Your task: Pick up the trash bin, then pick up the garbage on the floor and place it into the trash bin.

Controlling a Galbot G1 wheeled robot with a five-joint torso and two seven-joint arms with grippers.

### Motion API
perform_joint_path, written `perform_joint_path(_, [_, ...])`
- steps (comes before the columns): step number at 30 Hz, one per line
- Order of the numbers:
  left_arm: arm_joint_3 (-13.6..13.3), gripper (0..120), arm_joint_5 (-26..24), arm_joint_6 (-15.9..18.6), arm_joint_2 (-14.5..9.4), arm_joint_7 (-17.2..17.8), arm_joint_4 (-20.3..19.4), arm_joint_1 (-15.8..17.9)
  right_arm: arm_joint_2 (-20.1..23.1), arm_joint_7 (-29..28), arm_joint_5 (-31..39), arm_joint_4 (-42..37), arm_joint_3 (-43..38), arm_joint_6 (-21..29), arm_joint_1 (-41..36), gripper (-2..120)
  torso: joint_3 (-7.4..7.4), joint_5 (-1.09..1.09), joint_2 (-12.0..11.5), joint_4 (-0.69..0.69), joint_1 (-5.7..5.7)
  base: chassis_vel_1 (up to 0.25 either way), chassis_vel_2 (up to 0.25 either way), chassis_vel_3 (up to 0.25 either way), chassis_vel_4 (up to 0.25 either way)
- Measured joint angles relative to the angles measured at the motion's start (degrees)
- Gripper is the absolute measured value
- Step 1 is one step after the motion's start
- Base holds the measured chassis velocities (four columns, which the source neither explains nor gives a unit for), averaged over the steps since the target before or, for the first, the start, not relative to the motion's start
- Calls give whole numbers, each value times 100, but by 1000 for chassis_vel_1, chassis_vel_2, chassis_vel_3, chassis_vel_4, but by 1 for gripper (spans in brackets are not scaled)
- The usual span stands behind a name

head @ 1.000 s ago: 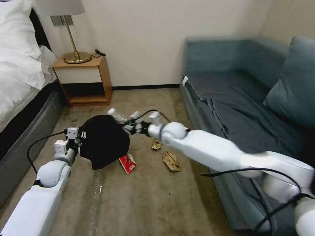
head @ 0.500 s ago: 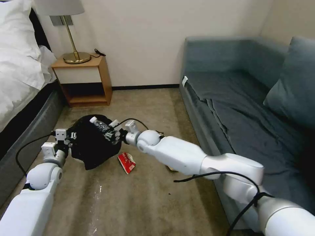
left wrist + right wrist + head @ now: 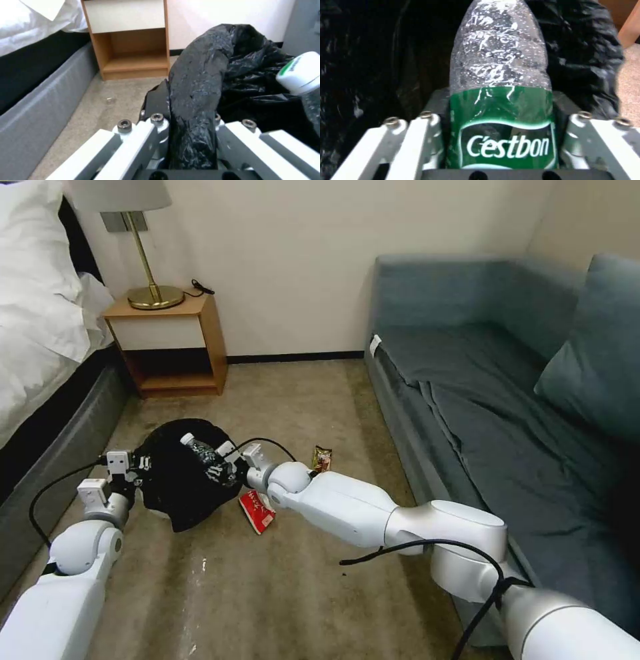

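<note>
While the left gripper [image 3: 137,465] clamped the trash bin [image 3: 180,473] rim at nine o'clock, holding its mouth open, the right gripper [image 3: 223,463] gripped the bottle [image 3: 200,450] over it, ready to drop.

One trash bin [image 3: 179,480]; one bottle [image 3: 200,450]; two wrappers, red [image 3: 257,511] and brown-gold [image 3: 322,458].

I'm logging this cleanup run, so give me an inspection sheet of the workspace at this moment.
Surface: beige carpet.
Job's things: trash bin off the floor, bottle over its opening; red wrapper and snack wrapper on carpet.
Clutter: nothing seen.
Grippers: left tool clamps the bin's rim; right tool grips the bottle.
Cables: black cables along both arms.
Surroundings: bed, nightstand with lamp, sofa.
</note>
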State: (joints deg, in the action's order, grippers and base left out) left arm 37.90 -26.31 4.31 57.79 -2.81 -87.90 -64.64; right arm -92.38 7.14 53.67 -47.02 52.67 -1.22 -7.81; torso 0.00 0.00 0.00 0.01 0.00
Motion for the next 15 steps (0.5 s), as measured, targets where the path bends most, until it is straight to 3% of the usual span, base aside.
perform_joint_path(3, [18, 6, -8, -22, -18, 0, 3, -21, 2, -8, 2, -2, 3, 0, 0, 62, 0, 0, 0, 0, 0, 0, 0, 0, 0])
perform_joint_path(10, [2, 6, -14, -90, -38, -27, 50, -75, 14, -46, 40, -9, 39, 25, 89, 92, 0, 0, 0, -1, 0, 0, 0, 0, 0])
perform_joint_path(15, [-53, 6, 12, -91, -5, -39, 52, -56, 18, -116, 128, 42, 107, 59, 185, 99, 0, 0, 0, -2, 0, 0, 0, 0, 0])
